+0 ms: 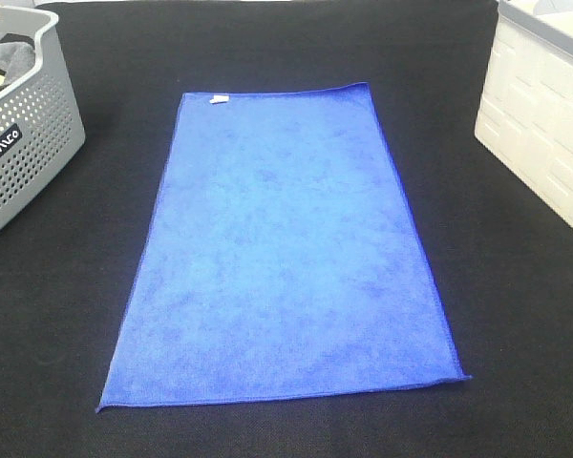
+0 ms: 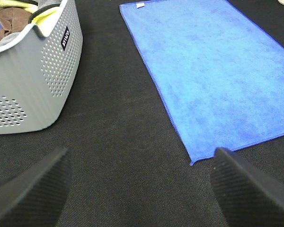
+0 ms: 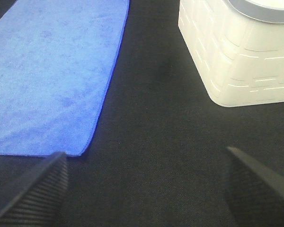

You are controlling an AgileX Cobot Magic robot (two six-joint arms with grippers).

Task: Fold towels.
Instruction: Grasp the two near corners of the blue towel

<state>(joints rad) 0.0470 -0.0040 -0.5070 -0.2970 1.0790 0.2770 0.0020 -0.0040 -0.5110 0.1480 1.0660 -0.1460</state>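
Observation:
A blue towel (image 1: 282, 253) lies spread flat on the black table, with a small white tag (image 1: 218, 98) at its far left corner. It also shows in the left wrist view (image 2: 217, 71) and in the right wrist view (image 3: 52, 75). My left gripper (image 2: 139, 189) is open and empty, hovering over bare table short of the towel's near left corner (image 2: 193, 162). My right gripper (image 3: 146, 187) is open and empty, near the towel's near right corner (image 3: 83, 152). Neither gripper shows in the exterior high view.
A grey perforated basket (image 1: 24, 143) with cloths in it stands at the far left; it also shows in the left wrist view (image 2: 38, 80). A white bin (image 1: 544, 124) stands at the far right, also in the right wrist view (image 3: 236, 56).

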